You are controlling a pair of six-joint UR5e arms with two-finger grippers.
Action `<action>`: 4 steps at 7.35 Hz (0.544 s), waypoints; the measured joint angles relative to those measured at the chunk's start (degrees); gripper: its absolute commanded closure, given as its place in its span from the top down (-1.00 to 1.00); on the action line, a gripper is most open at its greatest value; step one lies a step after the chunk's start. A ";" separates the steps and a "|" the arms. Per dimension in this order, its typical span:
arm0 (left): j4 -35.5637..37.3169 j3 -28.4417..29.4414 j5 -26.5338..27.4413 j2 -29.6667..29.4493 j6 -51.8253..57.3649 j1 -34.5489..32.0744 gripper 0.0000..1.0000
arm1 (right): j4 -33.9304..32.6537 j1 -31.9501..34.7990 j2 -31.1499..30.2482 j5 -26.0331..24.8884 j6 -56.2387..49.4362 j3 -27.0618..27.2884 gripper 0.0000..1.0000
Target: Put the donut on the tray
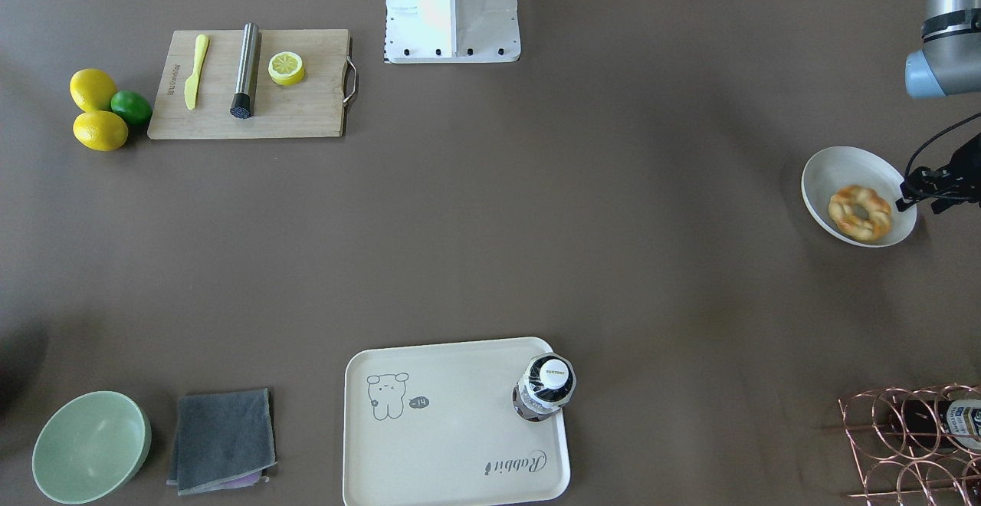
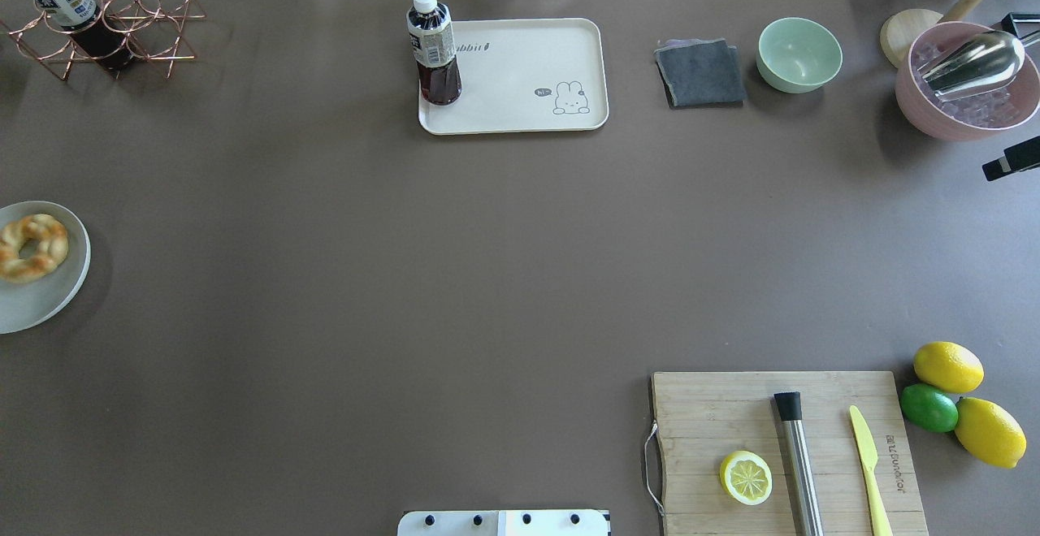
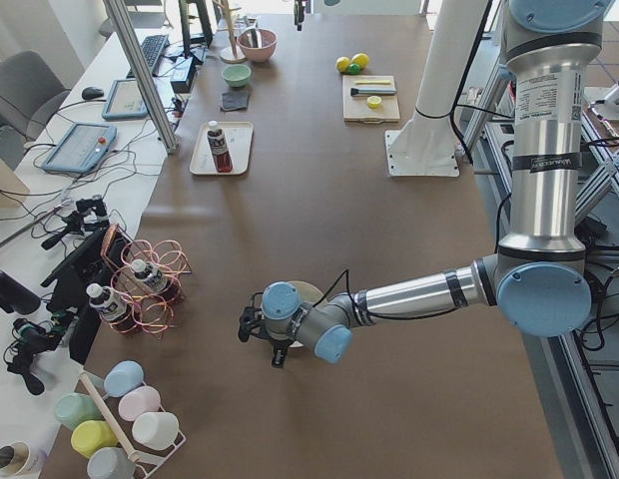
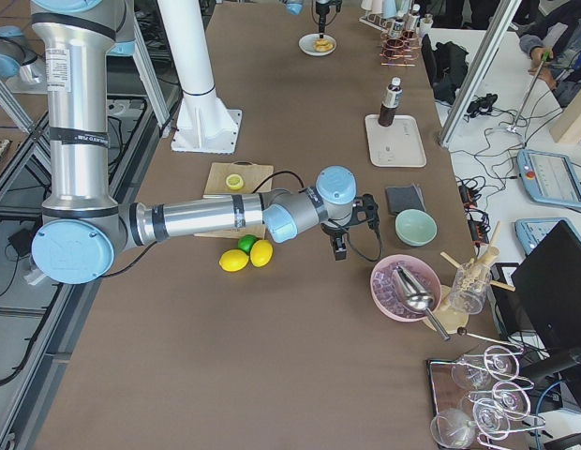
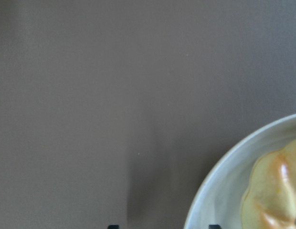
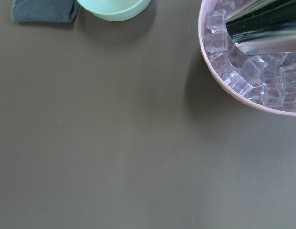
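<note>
The donut (image 1: 860,213), a golden twisted ring with orange-brown patches, lies in a white bowl (image 1: 824,176) at the table's left end; it also shows in the overhead view (image 2: 31,246) and the left wrist view (image 5: 277,195). My left gripper (image 1: 909,196) hangs low at the bowl's outer rim. In the left wrist view its two tips stand apart with the bowl's rim between them. The cream rabbit tray (image 1: 452,445) lies far off at the operators' edge (image 2: 528,114). My right gripper (image 2: 1011,158) shows only partly at the right edge near the pink ice bowl; whether it is open or shut is unclear.
A dark drink bottle (image 1: 546,387) stands on the tray's corner. A cutting board (image 2: 707,414) holds a lemon slice, a metal cylinder and a yellow knife, with lemons and a lime beside it. A green bowl (image 2: 799,54), grey cloth (image 2: 700,73), pink ice bowl (image 2: 967,89) and copper rack (image 2: 97,16) line the far edge.
</note>
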 measured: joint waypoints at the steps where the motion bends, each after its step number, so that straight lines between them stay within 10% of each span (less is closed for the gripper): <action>1: -0.23 0.11 -0.02 0.09 -0.10 0.03 0.05 | 0.00 0.00 -0.14 0.05 0.00 0.04 0.99; 3: -0.71 0.47 -0.04 0.16 -0.30 0.12 -0.07 | 0.00 0.06 -0.38 0.10 -0.01 0.08 0.99; 4: -1.42 0.55 -0.04 0.23 -1.26 0.27 -0.70 | 0.00 0.07 -0.47 0.11 -0.01 0.08 0.99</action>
